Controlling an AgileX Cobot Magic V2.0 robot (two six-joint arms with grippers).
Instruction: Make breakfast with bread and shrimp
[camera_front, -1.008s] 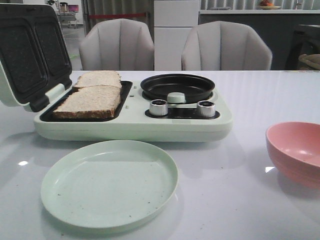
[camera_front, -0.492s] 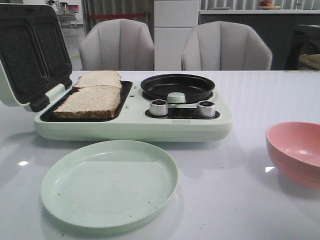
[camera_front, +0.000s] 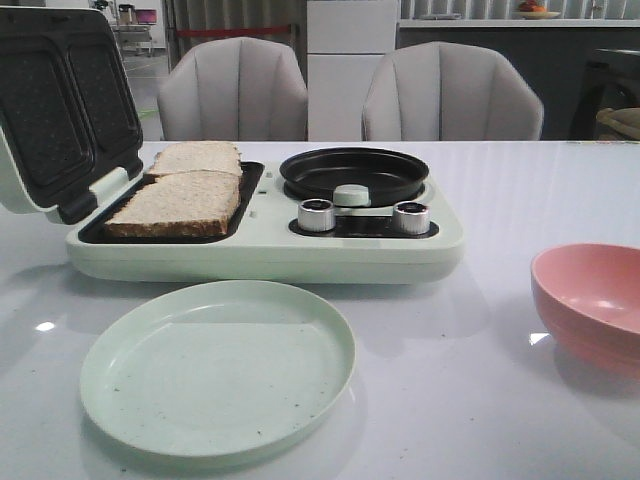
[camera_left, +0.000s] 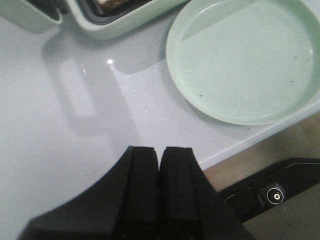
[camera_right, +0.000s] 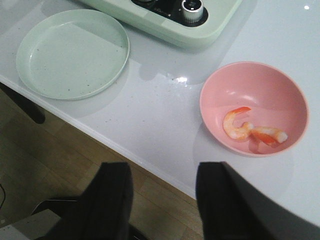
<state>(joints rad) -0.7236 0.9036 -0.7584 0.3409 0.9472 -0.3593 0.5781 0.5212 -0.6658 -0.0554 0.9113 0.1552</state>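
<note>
Two slices of bread lie side by side on the left grill plate of the pale green breakfast machine (camera_front: 260, 255), one in front (camera_front: 180, 205) and one behind (camera_front: 200, 157). The shrimp (camera_right: 236, 124), curled orange-red and white, lies in the pink bowl (camera_right: 252, 80), with a similar piece (camera_right: 270, 135) touching it. My left gripper (camera_left: 160, 152) is shut and empty over the bare table near its front edge, beside the pale green plate (camera_left: 245, 60). My right gripper (camera_right: 165, 172) is open and empty, over the table's front edge, short of the bowl. Neither gripper shows in the front view.
The machine's lid (camera_front: 60, 110) stands open at the left. A black round pan (camera_front: 355, 172) sits on its right half, with two silver knobs (camera_front: 316, 214) and a pale green button (camera_front: 352, 195). The plate (camera_front: 218, 365) lies in front, the bowl (camera_front: 590, 300) at right. Two chairs stand behind.
</note>
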